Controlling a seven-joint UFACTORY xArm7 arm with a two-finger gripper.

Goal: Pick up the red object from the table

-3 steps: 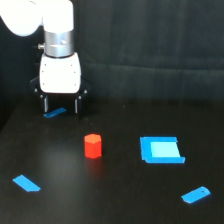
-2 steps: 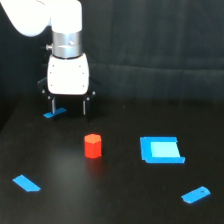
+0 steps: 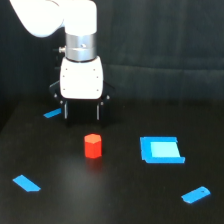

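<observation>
I am treating the red object [image 3: 93,145] as a light, rigid block — stubby, faceted, unlikely to deform, though its smooth sides may be slick. I am planning to take it across 2 opposing flat faces, near mid-height. It is standing upright on the table [image 3: 120,200], apart from the blue pieces. The gripper [image 3: 81,113] is hovering just behind it with fingers spread wider than the block — holding nothing, touching nothing.

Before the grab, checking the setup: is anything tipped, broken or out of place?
Nothing stands out. The red object stands upright on the table, apart from the flat blue pieces, with the open pincer just behind it.
</observation>
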